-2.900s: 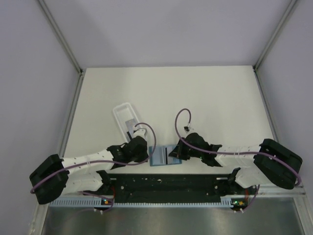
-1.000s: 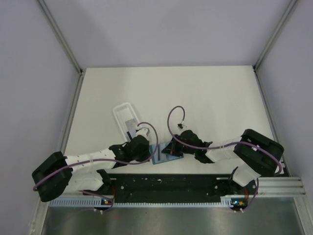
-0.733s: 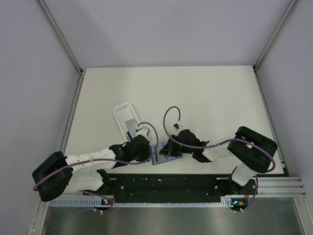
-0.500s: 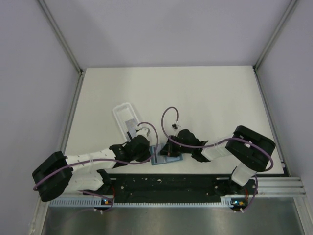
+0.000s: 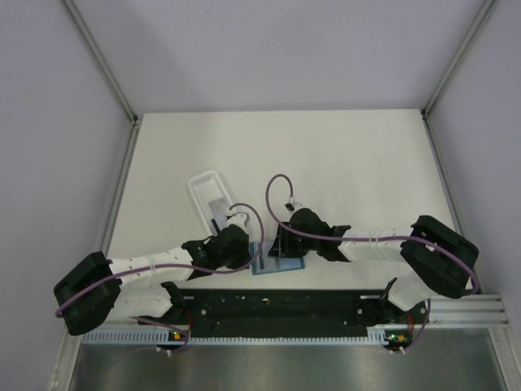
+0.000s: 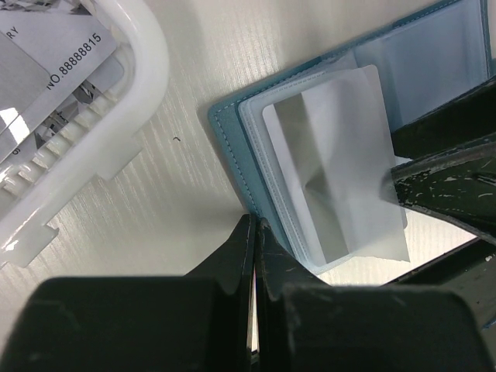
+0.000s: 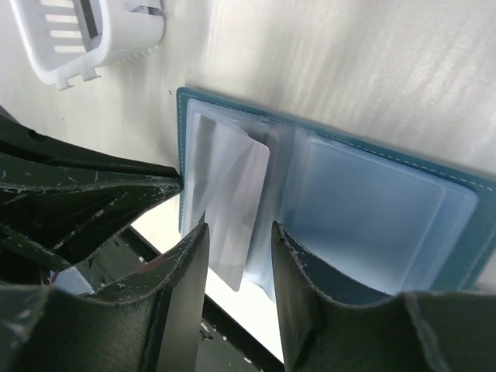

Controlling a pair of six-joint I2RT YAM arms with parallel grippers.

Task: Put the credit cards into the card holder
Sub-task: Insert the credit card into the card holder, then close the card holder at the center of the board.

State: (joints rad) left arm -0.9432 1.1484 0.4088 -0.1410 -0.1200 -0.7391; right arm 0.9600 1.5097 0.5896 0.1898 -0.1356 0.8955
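The teal card holder [image 5: 281, 264] lies open near the table's front edge, between my two grippers. In the left wrist view a pale card [image 6: 333, 178] sits partly inside the clear sleeve on the holder's [image 6: 226, 128] left half and sticks out toward the front. My left gripper [image 6: 254, 223] is shut, and its tips rest at the holder's left edge. My right gripper [image 7: 240, 226] is open over the holder [image 7: 372, 201], its jaws astride the protruding end of the card [image 7: 232, 201]. More cards [image 6: 54, 54] lie in the white tray.
The long white plastic tray [image 5: 203, 189] stands just behind and left of the holder, close to my left wrist; its rim shows in the left wrist view [image 6: 143, 93] and the right wrist view [image 7: 85, 31]. The black base rail [image 5: 277, 308] runs right in front of the holder.
My right gripper has moved slightly left over the holder. The holder has shifted slightly. My left arm has stayed almost still.
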